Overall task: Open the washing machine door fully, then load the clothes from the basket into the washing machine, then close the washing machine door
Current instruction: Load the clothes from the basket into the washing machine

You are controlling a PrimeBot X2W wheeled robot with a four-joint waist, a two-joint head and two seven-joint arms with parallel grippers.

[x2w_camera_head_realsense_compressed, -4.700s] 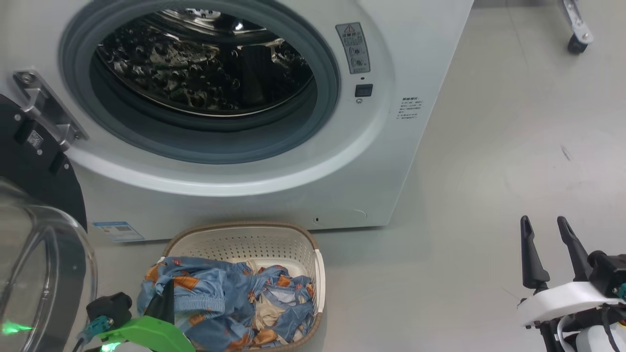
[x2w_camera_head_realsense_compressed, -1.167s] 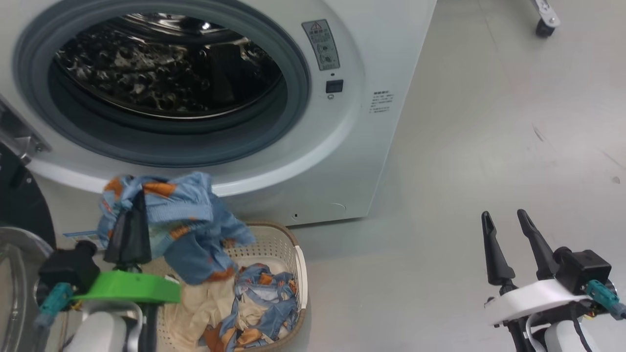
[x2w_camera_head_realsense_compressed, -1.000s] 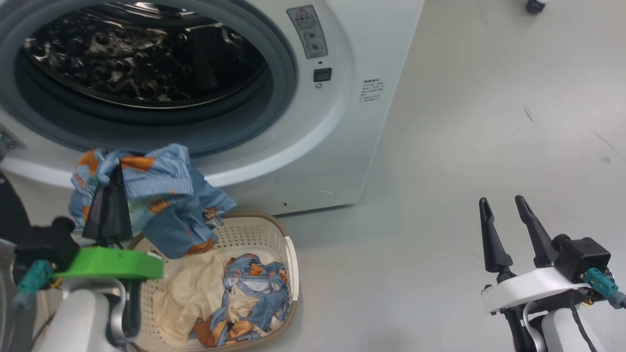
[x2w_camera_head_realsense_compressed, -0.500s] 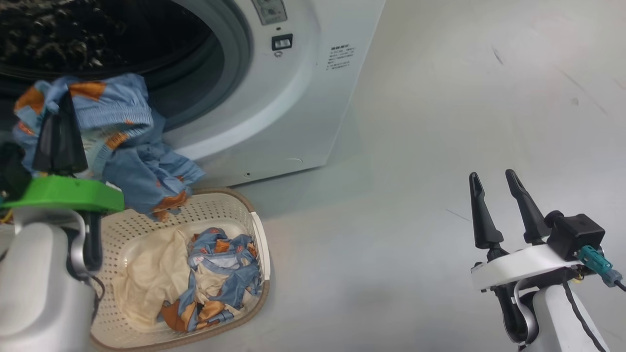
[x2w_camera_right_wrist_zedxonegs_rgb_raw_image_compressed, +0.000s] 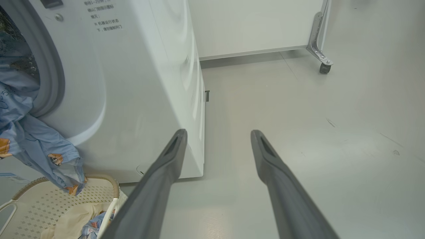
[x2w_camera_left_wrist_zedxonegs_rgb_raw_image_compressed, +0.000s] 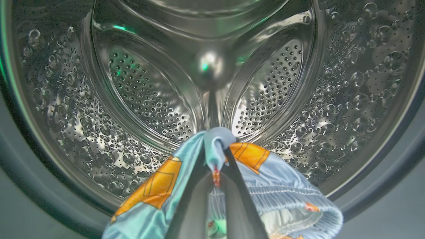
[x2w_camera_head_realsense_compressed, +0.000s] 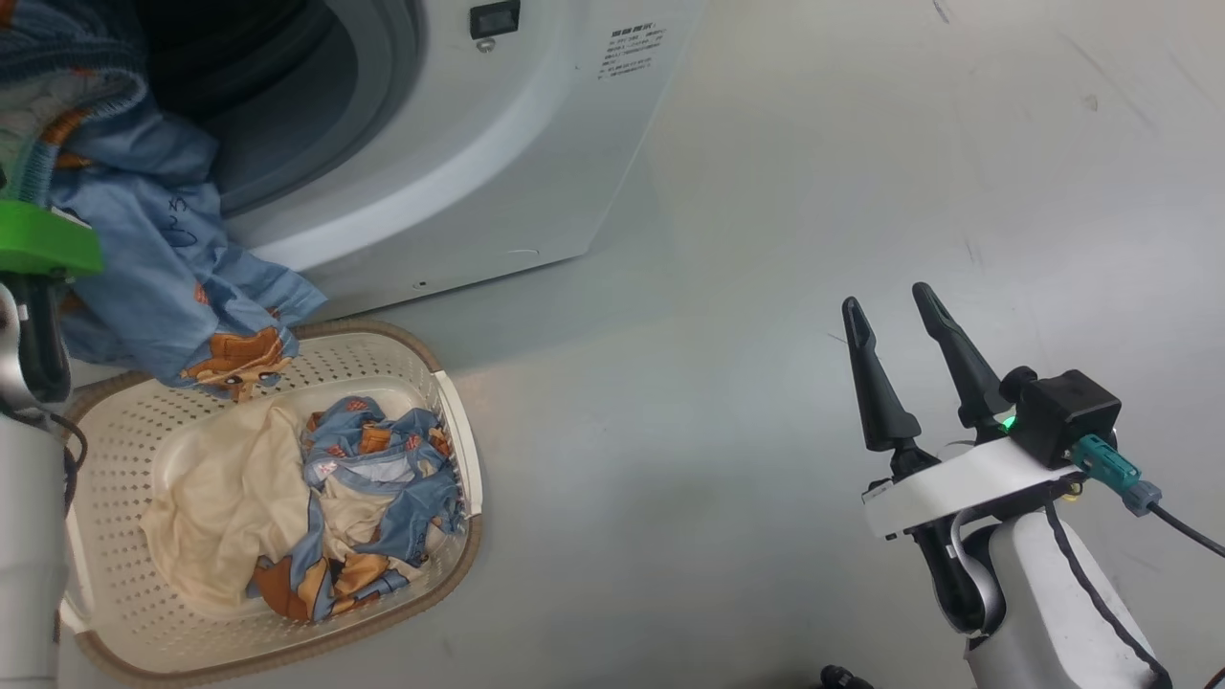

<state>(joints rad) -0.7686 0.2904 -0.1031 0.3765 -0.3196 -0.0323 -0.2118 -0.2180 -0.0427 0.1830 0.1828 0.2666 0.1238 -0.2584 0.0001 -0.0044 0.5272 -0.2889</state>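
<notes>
Lettering first: a few small lines of dark print (x2w_camera_head_realsense_compressed: 627, 48) are sitting on the white front of the washing machine (x2w_camera_head_realsense_compressed: 459, 144), top centre of the head view, and they are too small to read. The right wrist view is catching the same lines at its upper left, and the characters are not coming out clear there either. Just left of the print, a small black window (x2w_camera_head_realsense_compressed: 495, 17) is showing.

Now the left claw (x2w_camera_left_wrist_zedxonegs_rgb_raw_image_compressed: 215, 156): it is clenching tight on a light-blue garment (x2w_camera_left_wrist_zedxonegs_rgb_raw_image_compressed: 282, 186) with orange patches, a fold of cloth bunching up between the tips. In its wrist view it is pointing straight into the shiny, dimpled drum (x2w_camera_left_wrist_zedxonegs_rgb_raw_image_compressed: 149, 93). At the upper left of the head view the garment is hanging in front of the machine's opening, its tail dangling over the back rim of the basket (x2w_camera_head_realsense_compressed: 459, 450).

The basket is sitting on the floor (x2w_camera_head_realsense_compressed: 766, 191) at the lower left, just in front of the machine, holding more blue clothes (x2w_camera_head_realsense_compressed: 373, 469) and a cream cloth (x2w_camera_head_realsense_compressed: 220, 498).

Over at the lower right, the right claw (x2w_camera_head_realsense_compressed: 884, 297) is hovering above bare floor, spread wide, gripping nothing.
</notes>
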